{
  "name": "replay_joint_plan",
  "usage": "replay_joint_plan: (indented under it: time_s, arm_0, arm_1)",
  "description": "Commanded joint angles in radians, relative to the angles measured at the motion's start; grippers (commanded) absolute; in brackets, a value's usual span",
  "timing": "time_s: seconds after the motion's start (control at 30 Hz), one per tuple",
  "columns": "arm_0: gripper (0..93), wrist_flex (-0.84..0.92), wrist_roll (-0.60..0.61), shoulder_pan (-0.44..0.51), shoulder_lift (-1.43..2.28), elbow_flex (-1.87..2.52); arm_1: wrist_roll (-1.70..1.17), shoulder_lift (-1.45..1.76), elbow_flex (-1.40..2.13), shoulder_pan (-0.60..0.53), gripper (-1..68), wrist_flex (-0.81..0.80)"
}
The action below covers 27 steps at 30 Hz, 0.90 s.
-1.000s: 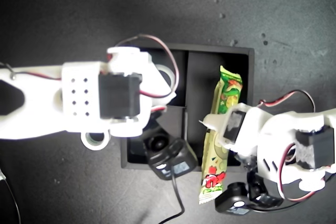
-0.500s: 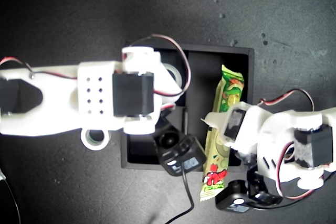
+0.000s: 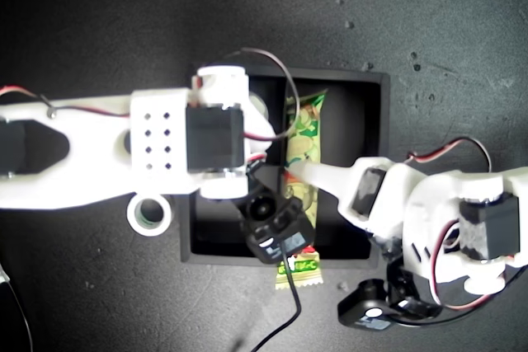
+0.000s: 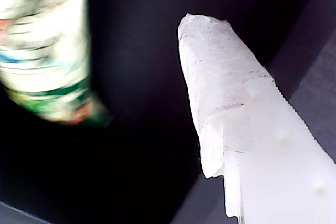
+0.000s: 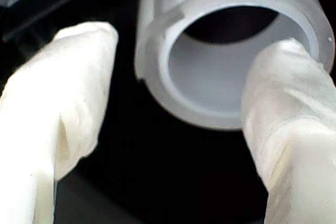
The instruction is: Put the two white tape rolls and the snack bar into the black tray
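Observation:
The black tray (image 3: 375, 162) sits mid-table. The snack bar (image 3: 304, 133) lies lengthwise in its long compartment, along the divider, with one crimped end poking over the tray's near wall. My first gripper (image 3: 290, 175), on the arm from the exterior view's right, is open; one white finger (image 4: 226, 87) is near the blurred bar (image 4: 44, 51) with a dark gap between. My second gripper (image 5: 184, 51) is open around a white tape roll (image 5: 210, 40), one finger across its rim, the other apart. That roll (image 3: 258, 106) is mostly hidden under the arm. The green-cored roll (image 3: 149, 213) lies outside the tray.
The second arm's white body (image 3: 124, 154) covers the tray's small compartments. Black wrist cameras (image 3: 276, 232) (image 3: 371, 315) and a black cable (image 3: 285, 327) hang by the tray's near wall. The dark table (image 3: 445, 39) surrounds the tray.
The snack bar moved toward the exterior view's left, from the tray's right wall to beside the divider. The tray shifted slightly left. The second arm reached further over the tray.

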Motion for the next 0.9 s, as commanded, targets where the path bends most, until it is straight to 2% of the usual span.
replay_joint_plan:
  time_s: [0.0, 0.23, 0.4, 0.63, 0.87]
  arm_0:
    - [18.3, 0.021, -0.003, -0.003, 0.087, -0.002]
    - [18.3, 0.021, 0.006, -0.003, 0.166, 0.0]
    - [18.7, 0.021, 0.009, -0.008, 0.324, 0.072]
    - [18.8, 0.021, -0.018, 0.017, 0.578, 0.261]
    - [15.4, 0.018, -0.106, 0.086, 0.796, 0.468]
  arm_1:
    - [-0.04, 0.014, -0.02, 0.005, 34.8, 0.025]
    - [-0.026, 0.014, -0.103, 0.014, 34.7, 0.173]
    - [-0.017, 0.02, -0.245, 0.025, 28.7, 0.324]
    - [-0.011, 0.06, -0.261, 0.043, 22.2, 0.324]
    - [0.043, 0.195, -0.091, 0.084, 12.1, 0.324]
